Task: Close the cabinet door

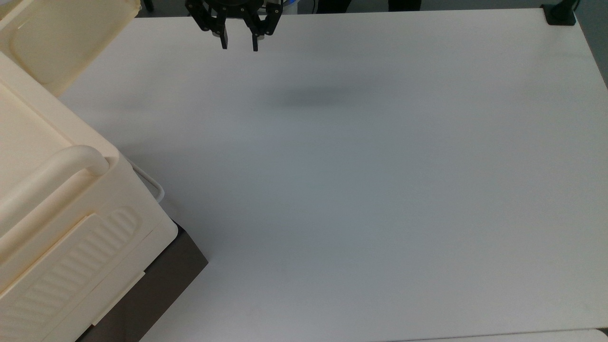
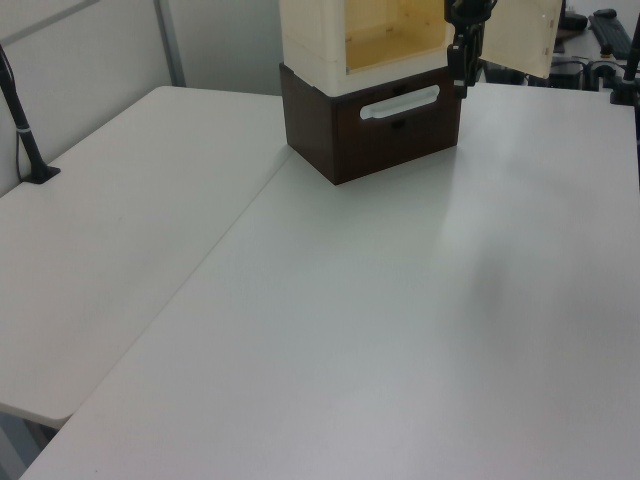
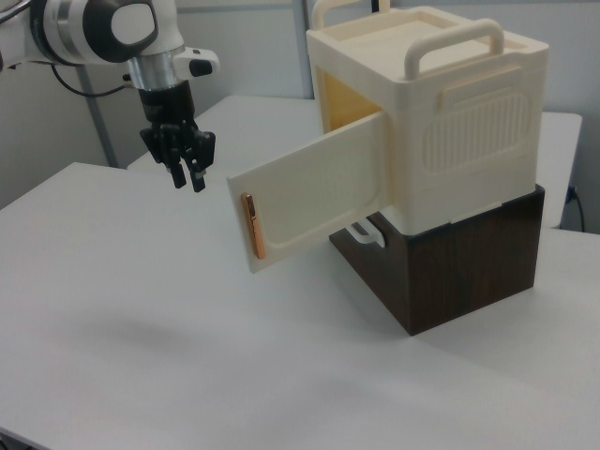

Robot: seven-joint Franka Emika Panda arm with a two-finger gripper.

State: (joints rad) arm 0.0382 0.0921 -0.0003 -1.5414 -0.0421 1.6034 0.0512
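Over at the bench's (image 3: 112, 375) corner, the cabinet (image 3: 441, 122) stands with the cabinet door (image 3: 314, 192) swung wide, long axis level, free edge pointing toward the pincer (image 3: 186, 178), fingers narrowly apart, empty.

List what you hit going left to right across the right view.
pincer → copper door handle → cabinet door → white drawer handle → cabinet on its dark brown base
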